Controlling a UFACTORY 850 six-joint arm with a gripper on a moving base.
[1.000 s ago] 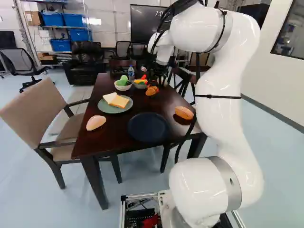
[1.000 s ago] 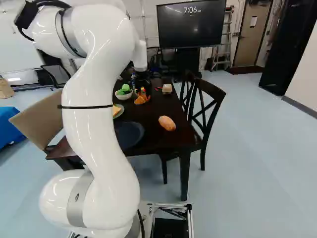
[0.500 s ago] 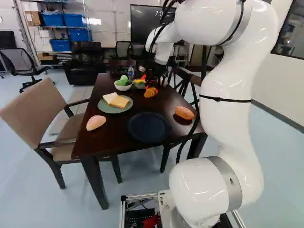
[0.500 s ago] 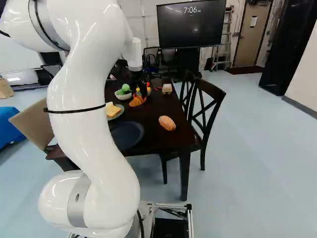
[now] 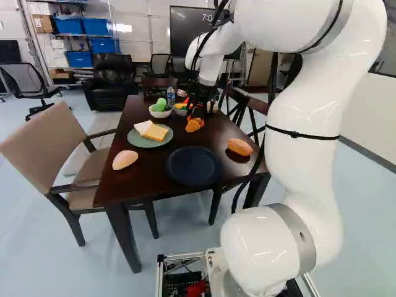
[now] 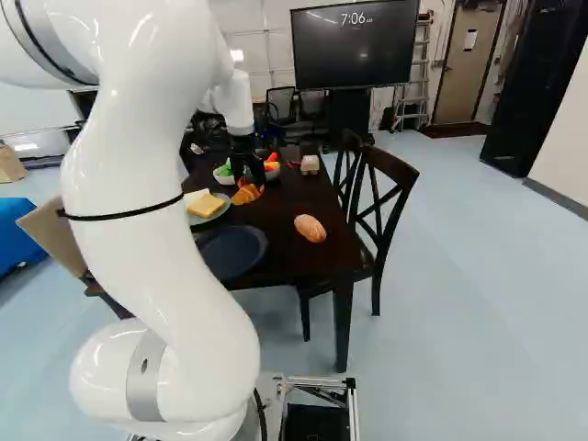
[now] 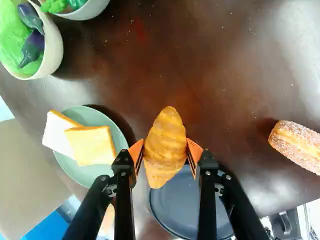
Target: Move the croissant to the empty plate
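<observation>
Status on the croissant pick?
End effector shut on croissant, one pad on each side. Croissant held above table. Dark plate empty, nothing seen blocking the way to it.

held golden croissant (image 7: 165, 144), dark blue plate (image 5: 193, 167)

In wrist view, cannot see dark plate (image 7: 172, 202) fully behind gripper (image 5: 196, 117) and croissant (image 7: 166, 145), nor far bowls (image 7: 54, 52), cut by edge.
</observation>
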